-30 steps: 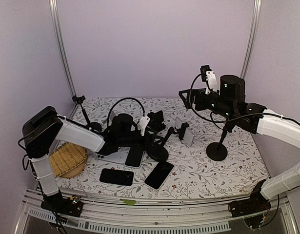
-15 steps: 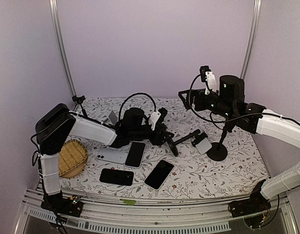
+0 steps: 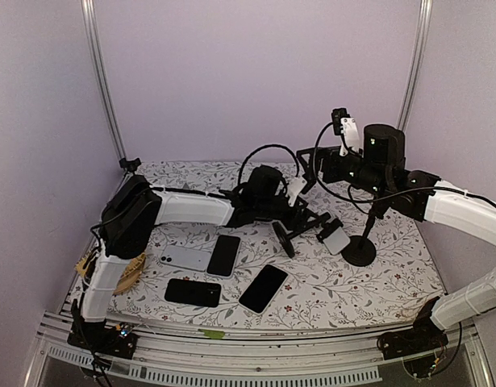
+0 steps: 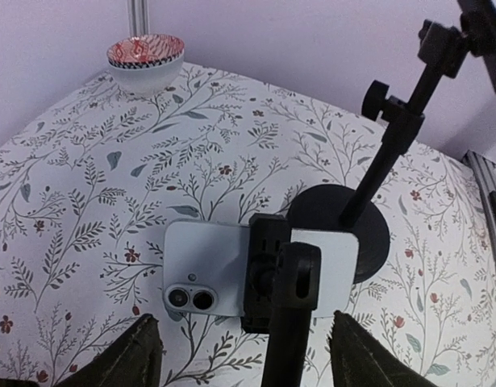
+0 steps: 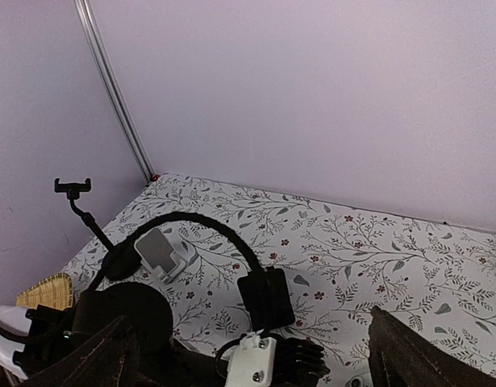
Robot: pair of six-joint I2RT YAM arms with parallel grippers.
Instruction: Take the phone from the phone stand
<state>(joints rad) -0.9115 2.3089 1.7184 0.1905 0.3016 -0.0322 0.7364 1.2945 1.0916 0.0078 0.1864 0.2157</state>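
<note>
A light-blue phone [image 4: 203, 270] with two camera lenses sits crosswise in the black clamp of a phone stand [image 4: 272, 266]. In the top view the stand [image 3: 283, 239] lies tipped, its round base up on edge, and the phone [image 3: 336, 239] is low by the table. My left gripper [image 4: 246, 326] is open, its fingers [image 4: 143, 355] wide on either side of the stand's stem without touching it. It also shows in the top view [image 3: 309, 218]. My right gripper [image 3: 310, 165] is open and empty, held high above the table's back.
A second black stand [image 3: 360, 250] stands just right of the phone, and also shows in the left wrist view [image 4: 344, 230]. A white phone [image 3: 183, 258] and three black phones [image 3: 223, 255] [image 3: 193, 292] [image 3: 263, 289] lie in front. There are also a wicker basket [image 3: 127, 270], a patterned bowl [image 4: 145, 58], a small clamp stand [image 3: 131, 165] and a white holder [image 5: 160, 251].
My left arm has swung right across the table. The stand went from upright to tipped over and the phone moved right and down, next to the second stand's base. The right arm is still.
</note>
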